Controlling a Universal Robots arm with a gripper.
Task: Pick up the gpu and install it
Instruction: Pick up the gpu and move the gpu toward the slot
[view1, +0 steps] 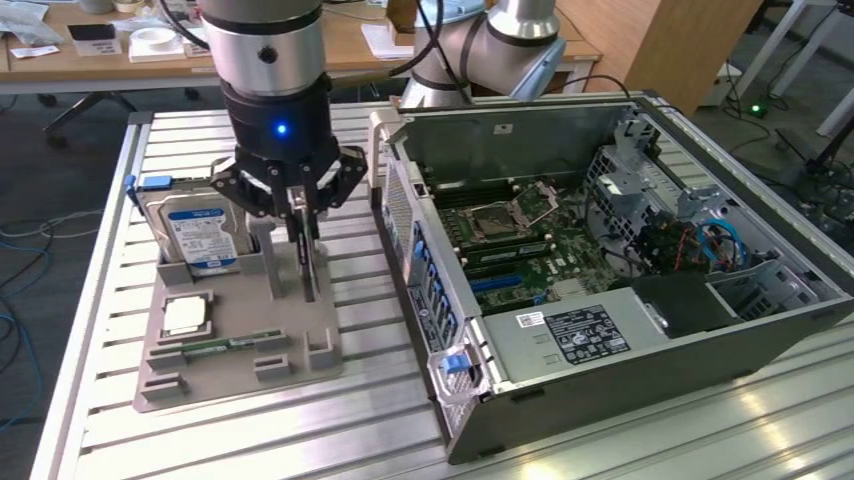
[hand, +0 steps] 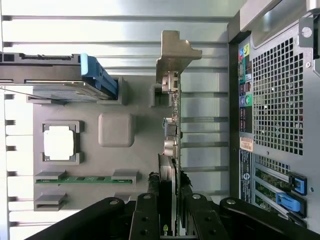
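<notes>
The gpu (view1: 310, 265) is a thin dark card held on edge above the grey holder tray (view1: 227, 375) on the slatted table. My gripper (view1: 300, 215) comes straight down over it, its fingers pressed on both faces of the card's upper edge. In the wrist view the gpu (hand: 171, 135) runs away from the gripper (hand: 169, 212) and ends in its silver bracket (hand: 175, 52). Whether the card's lower edge still rests in the holder slot I cannot tell. The open computer case (view1: 747, 330) lies at the exterior view's right, with its motherboard (view1: 534, 255) exposed.
The holder tray carries a blue-labelled hard drive (view1: 200, 235), a square processor chip (view1: 184, 316) and a green RAM stick (view1: 227, 347). The case's rear panel (hand: 280, 100) stands close beside the card. Part of my own arm stands behind the case.
</notes>
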